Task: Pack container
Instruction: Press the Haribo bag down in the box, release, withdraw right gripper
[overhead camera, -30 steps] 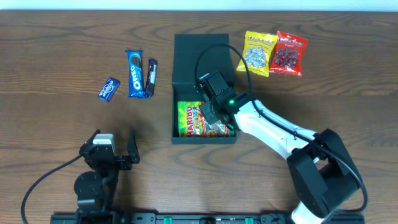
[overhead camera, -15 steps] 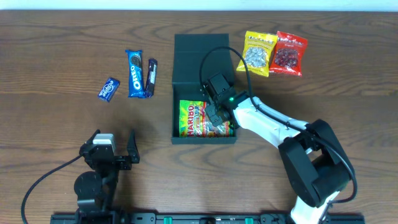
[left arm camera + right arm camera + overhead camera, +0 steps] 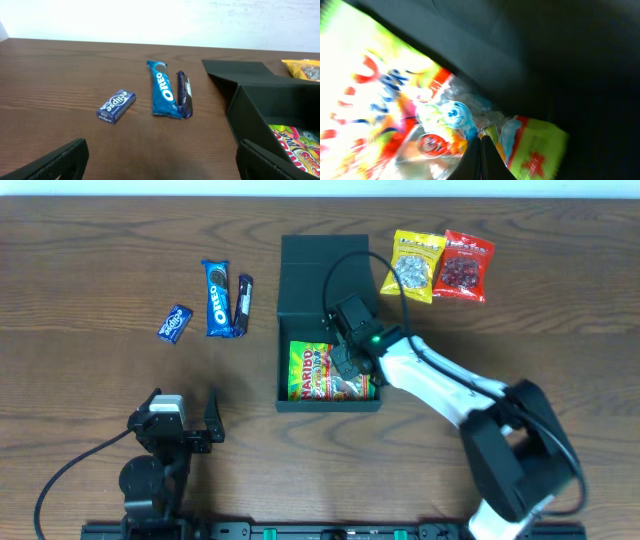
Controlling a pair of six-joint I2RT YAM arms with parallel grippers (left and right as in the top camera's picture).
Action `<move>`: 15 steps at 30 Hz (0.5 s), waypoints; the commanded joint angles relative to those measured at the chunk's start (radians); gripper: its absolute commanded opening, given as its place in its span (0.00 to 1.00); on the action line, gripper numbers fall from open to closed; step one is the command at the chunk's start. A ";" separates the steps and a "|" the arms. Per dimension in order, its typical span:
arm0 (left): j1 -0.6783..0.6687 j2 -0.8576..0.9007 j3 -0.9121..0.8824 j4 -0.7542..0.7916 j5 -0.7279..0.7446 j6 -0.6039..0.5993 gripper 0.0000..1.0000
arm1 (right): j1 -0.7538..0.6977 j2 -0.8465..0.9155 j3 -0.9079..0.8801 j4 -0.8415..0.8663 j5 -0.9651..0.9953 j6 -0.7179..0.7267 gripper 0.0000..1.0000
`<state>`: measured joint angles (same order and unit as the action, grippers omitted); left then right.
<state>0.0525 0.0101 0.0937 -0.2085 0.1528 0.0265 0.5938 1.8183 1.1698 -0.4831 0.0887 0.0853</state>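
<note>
- Your dark teal-black matte rectangular container [image 3: 310, 275] sits on the brown wooden table [image 3: 100, 260], just right of centre. Its hinged flap lid is thrown open and lies flat on the far side.
- Inside it, a bright yellow-green glossy Haribo bag [image 3: 318, 372] lies flat against the left and near walls. The left wrist camera shows only a corner of the bag [image 3: 295, 142] over the container's dark wall [image 3: 260, 107].
- Your right gripper [image 3: 345, 365] reaches down into the container at the bag's right edge. In its own wrist view the jaws are pressed together, with the tips [image 3: 481, 150] resting against the crinkled film of the Haribo bag [image 3: 385, 100].
- Just right of the lid lie two pouches side by side and touching: a yellow plastic snack pouch [image 3: 417, 265] and a red plastic snack pouch [image 3: 466, 265].
- Left of the container, a long blue Oreo packet [image 3: 217, 298] and a slim dark-wrapped bar [image 3: 243, 302] lie side by side, touching at their near ends.
- Further left, apart from those two, is a small blue Eclipse box [image 3: 175, 323].
- Your left gripper [image 3: 185, 405] rests near the front left edge, well apart from everything. Its jaws are spread wide and nothing is between them.
</note>
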 commanded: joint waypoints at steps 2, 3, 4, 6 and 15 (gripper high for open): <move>0.005 -0.006 -0.027 -0.008 -0.006 0.011 0.95 | -0.004 -0.206 0.024 0.002 -0.041 0.015 0.01; 0.005 -0.006 -0.027 -0.008 -0.006 0.011 0.95 | -0.004 -0.248 0.024 0.000 -0.041 0.015 0.01; 0.005 -0.006 -0.027 -0.008 -0.006 0.011 0.95 | -0.004 -0.294 0.024 -0.004 -0.041 0.015 0.01; 0.005 -0.006 -0.027 -0.008 -0.006 0.011 0.95 | -0.004 -0.375 0.024 -0.013 -0.041 0.015 0.01; 0.005 -0.006 -0.027 -0.008 -0.006 0.011 0.95 | -0.004 -0.614 0.024 -0.158 -0.174 0.015 0.01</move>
<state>0.0525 0.0101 0.0937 -0.2085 0.1528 0.0265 0.5938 1.2438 1.1835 -0.6193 -0.0132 0.0887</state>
